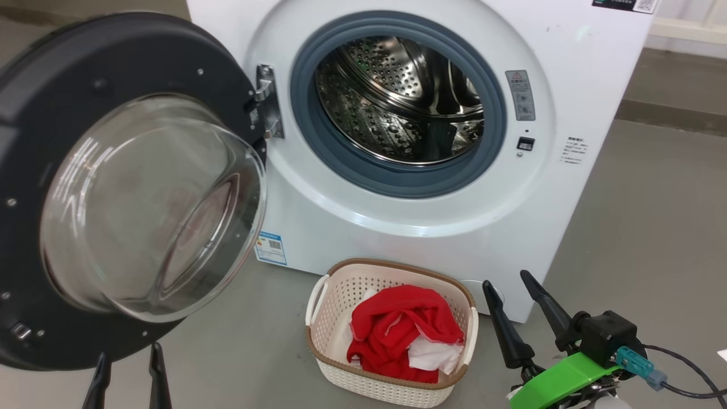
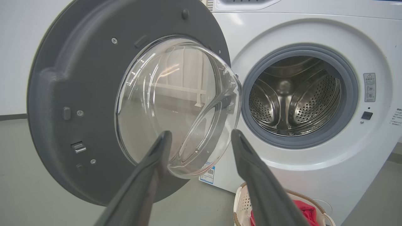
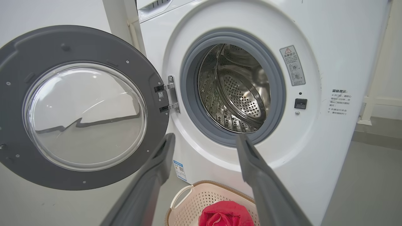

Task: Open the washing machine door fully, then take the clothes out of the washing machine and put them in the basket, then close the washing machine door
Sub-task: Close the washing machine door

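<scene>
Shows the washing machine door [image 1: 153, 204] swung wide on its hinge [image 1: 267, 102], off to the left of the washing machine [image 1: 568, 187], glass bowl bulging toward the head camera. Leaves the round opening uncovered, with a grey rubber ring [image 1: 318, 147] framing the perforated steel drum [image 1: 397, 96].

Finds the clothes [image 1: 397, 329] heaped in the basket [image 1: 392, 264], mostly red fabric with a white piece at the lower right of the pile. Sets the basket on the floor [image 1: 653, 238], just in front of the washing machine's lower edge and below the opening.

Places the left gripper [image 1: 129, 351] at the lower left of the head view, released and grasping nothing, near the bottom of the door's black rim. Puts it well to the left of the basket and the clothes. In the left wrist view, aims along the spread fingers at the glass bowl.

Places the right gripper [image 1: 505, 278] at the lower right, likewise released and empty, just to the right of the basket. Keeps the clothes near it, down and to its left, apart from both fingers. In the right wrist view, frames the drum opening and the basket rim between the parted fingers.
</scene>
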